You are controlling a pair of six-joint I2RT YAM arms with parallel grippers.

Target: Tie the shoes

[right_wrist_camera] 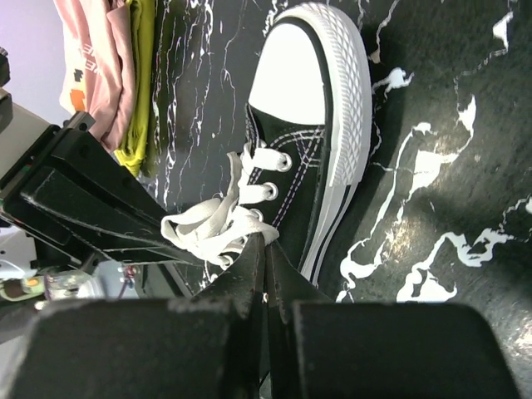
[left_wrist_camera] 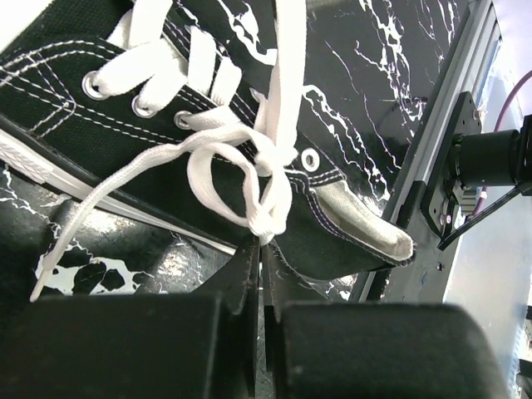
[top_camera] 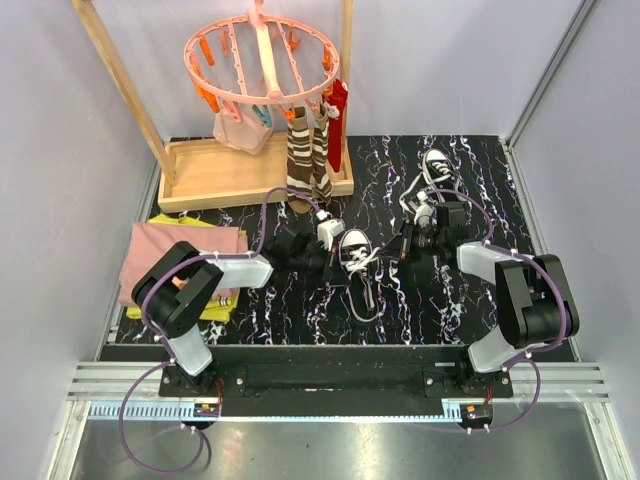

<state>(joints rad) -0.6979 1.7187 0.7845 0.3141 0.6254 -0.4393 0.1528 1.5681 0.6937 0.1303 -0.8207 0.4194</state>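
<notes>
Left arm: elbow folded high at the left side, forearm reaching right and low over the counter [top_camera: 420,310] toward the near shoe [top_camera: 355,252].
Right arm: elbow bent at the right side, forearm reaching left toward the same shoe, so the two wrists face each other across it.
Left hand [left_wrist_camera: 259,249]: fingers pressed together with no gap visible, pinching the white laces [left_wrist_camera: 249,158] where a loop crosses below the knot, close to the top eyelets and the shoe's opening.
Right hand [right_wrist_camera: 264,243]: fingers pressed together as well, nipping a flat loop of lace beside the eyelet row. The white toe cap points away from this wrist camera.
Near shoe: mid-counter, between the two hands, with one loose lace end trailing toward the toe end.
Far shoe [top_camera: 437,163]: toward the back right of the counter, apart from both hands, its laces lying loose on the surface.
Counter: black with white marbling, enclosed by pale walls.
Back left: wooden rack [top_camera: 250,175] carrying a pink peg hanger [top_camera: 262,55], with brown striped socks [top_camera: 305,160] hanging from it.
Left edge: folded clothes [top_camera: 185,255], pink over yellow-green.
</notes>
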